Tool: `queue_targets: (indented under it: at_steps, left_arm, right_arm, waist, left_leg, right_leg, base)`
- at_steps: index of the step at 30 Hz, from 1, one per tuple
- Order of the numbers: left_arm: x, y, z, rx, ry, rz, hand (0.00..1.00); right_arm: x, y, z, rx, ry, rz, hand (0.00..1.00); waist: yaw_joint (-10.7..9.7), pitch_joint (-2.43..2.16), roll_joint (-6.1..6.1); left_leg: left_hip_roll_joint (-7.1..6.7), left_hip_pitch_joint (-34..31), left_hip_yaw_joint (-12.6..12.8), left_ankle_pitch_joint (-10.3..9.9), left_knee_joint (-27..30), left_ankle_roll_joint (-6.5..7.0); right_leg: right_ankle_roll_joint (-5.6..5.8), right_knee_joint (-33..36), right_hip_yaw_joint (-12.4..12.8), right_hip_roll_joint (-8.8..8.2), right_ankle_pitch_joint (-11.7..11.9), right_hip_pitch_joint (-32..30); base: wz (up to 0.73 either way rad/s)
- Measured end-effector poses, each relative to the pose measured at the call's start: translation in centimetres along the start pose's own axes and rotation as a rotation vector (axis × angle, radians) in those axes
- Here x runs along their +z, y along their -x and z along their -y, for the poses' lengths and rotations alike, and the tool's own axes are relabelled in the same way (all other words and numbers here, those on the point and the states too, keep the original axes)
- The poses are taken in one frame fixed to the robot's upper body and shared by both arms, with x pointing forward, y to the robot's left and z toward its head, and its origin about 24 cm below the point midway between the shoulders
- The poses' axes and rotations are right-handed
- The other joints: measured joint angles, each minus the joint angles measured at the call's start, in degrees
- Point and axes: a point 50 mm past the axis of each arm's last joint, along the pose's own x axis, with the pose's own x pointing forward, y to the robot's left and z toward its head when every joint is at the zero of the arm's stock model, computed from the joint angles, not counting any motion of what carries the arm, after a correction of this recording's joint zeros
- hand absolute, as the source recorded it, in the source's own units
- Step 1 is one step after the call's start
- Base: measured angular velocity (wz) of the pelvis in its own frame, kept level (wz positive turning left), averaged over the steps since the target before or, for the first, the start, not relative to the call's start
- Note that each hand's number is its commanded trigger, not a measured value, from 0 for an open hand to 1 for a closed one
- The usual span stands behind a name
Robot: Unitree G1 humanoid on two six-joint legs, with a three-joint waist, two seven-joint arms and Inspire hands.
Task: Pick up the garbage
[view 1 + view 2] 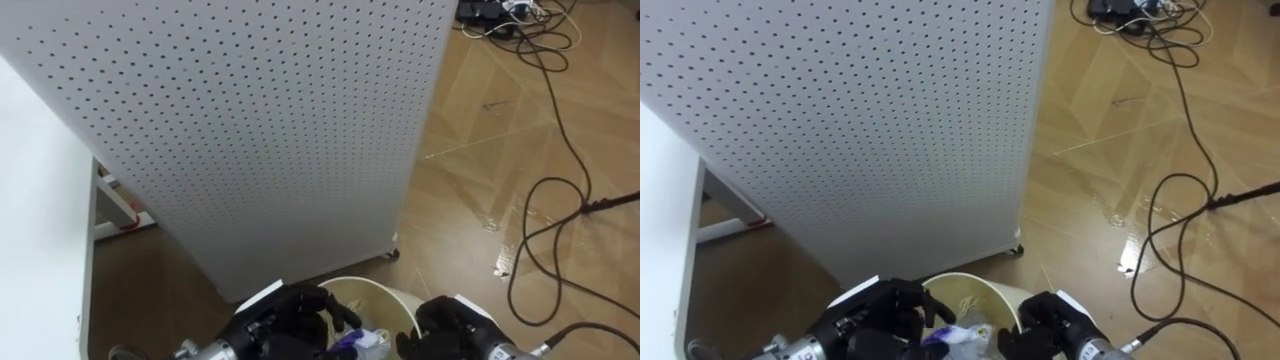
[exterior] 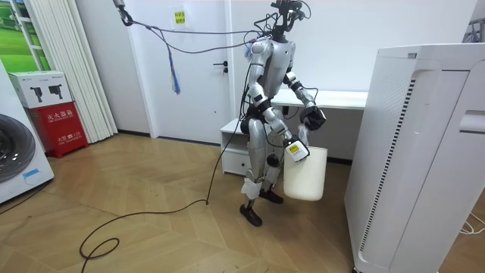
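Down at the bottom edge of the eye views, my right hand (image 1: 452,326) is closed on the right side of the bin (image 1: 380,295), at its rim. The room view agrees, since the bin hangs from that hand at about thigh height. My left hand (image 1: 288,322) sits at the rim's left side, partly over the opening. The garbage (image 1: 358,343), white and purple scraps, is in my left hand's fingers, over the bin's opening.

Beyond the bin, a tall perforated panel (image 1: 250,130) stands just ahead, its foot near the far rim. In the room view I'm standing between a white desk (image 2: 333,98) behind me and that panel in front. Off to my right, the wood floor (image 1: 470,150) carries loose cables (image 1: 520,35).

My main worry is the hold. If the right hand alone bears the weight, I'd expect the bin to tip toward its unsupported side, and anything inside could spill. The panel is the second risk: any step or lean forward would likely knock the rim against it and jar the grip. If I turn right to move off, the cables could catch a foot, and a stumble with the bin out in front would empty it.
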Motion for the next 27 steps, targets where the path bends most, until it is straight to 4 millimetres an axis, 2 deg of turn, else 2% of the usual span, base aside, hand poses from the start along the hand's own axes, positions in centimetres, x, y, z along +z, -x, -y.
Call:
queue_targets:
  at_steps: [16, 22, 26, 27]
  left_arm:
    - [-0.1, 0.1, 0.2, -0.037, 0.002, -0.001, 0.0]
    - [-0.2, 0.4, 0.1, -0.03, 0.01, -0.001, 0.0]
    - [-1.3, 1.7, 0.1, 0.004, 0.042, -0.015, 0.0]
    - [-2.0, 2.2, 0.2, 0.017, 0.058, -0.031, 0.0]
  right_arm:
    - [-0.1, 0.1, 0.2, -0.006, -0.009, -0.003, 1.0]
    - [-0.2, 0.1, 0.2, -0.006, -0.008, -0.003, 1.0]
    - [-1.3, 0.8, 0.4, -0.023, -0.026, -0.019, 1.0]
    - [-2.2, 1.1, 0.2, -0.033, -0.042, -0.038, 1.0]
  waist:
    - [0.0, -0.14, 0.24]
    - [-0.1, -0.2, 0.19]
    - [-0.4, -0.45, 0.06]
    - [-0.5, -0.87, -0.22]
  left_leg:
    - [0.01, 0.3, 0.0, 0.0, 0.1, 0.0]
    - [-0.17, 2.7, 0.0, 0.0, -0.9, -0.04]
    - [-0.35, 5.4, -0.2, 0.1, -2.1, -0.09]
    - [-0.45, 6.6, -0.3, 0.1, -2.7, -0.13]
  right_leg:
    - [0.0, 0.0, 0.0, 0.0, 0.0, 0.4]
    - [0.0, -0.4, 0.0, -0.04, 0.0, 2.4]
    - [0.01, -2.4, -0.7, 0.1, 0.0, 5.7]
    - [0.04, -3.1, -0.9, 0.09, 0.0, 6.9]
  base:
    - [0.0]
    - [-0.01]
    - [0.03]
    - [0.08]
